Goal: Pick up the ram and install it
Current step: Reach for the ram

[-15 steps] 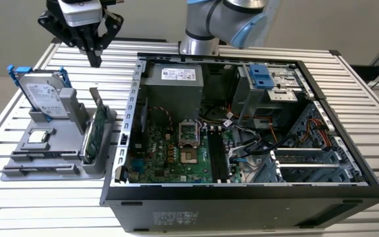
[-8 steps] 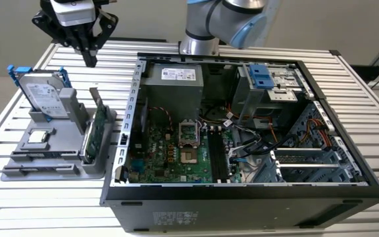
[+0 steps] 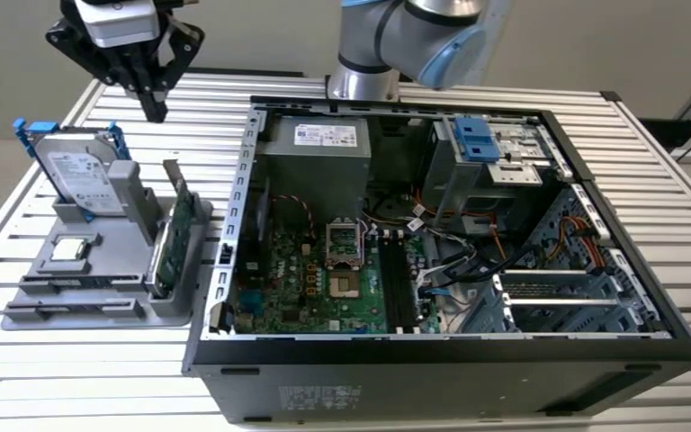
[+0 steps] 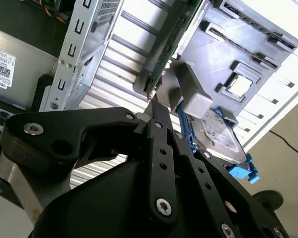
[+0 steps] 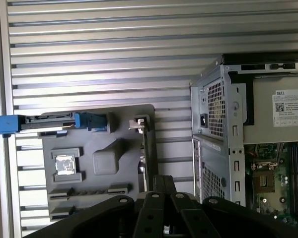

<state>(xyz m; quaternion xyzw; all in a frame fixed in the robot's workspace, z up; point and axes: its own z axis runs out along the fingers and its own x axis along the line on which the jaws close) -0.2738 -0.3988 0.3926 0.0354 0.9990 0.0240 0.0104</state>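
The ram [image 3: 166, 256] is a low, dark-green stick standing on edge in the grey holder tray [image 3: 94, 306], on the exterior view's left. My gripper [image 3: 154, 110] hangs high above the tray's far end, well clear of the ram. Its black fingers are shut, with nothing between them. In both wrist views the fingertips [image 5: 159, 181] [image 4: 153, 110] point down toward the row of boards on the tray. The open computer case [image 3: 442, 351] lies beside the tray, and the motherboard's long black memory slots [image 3: 396, 283] face up.
On the tray [image 5: 104, 198] stand a silver hard drive with blue rails [image 3: 82, 175] [image 5: 49, 123], a taller green card with a metal bracket [image 3: 180, 193] [image 5: 145, 144] and a processor chip [image 3: 72, 249] [image 5: 65, 165]. The case wall [image 3: 240, 207] rises close beside the tray. Slatted tabletop [image 5: 99, 59] surrounds them.
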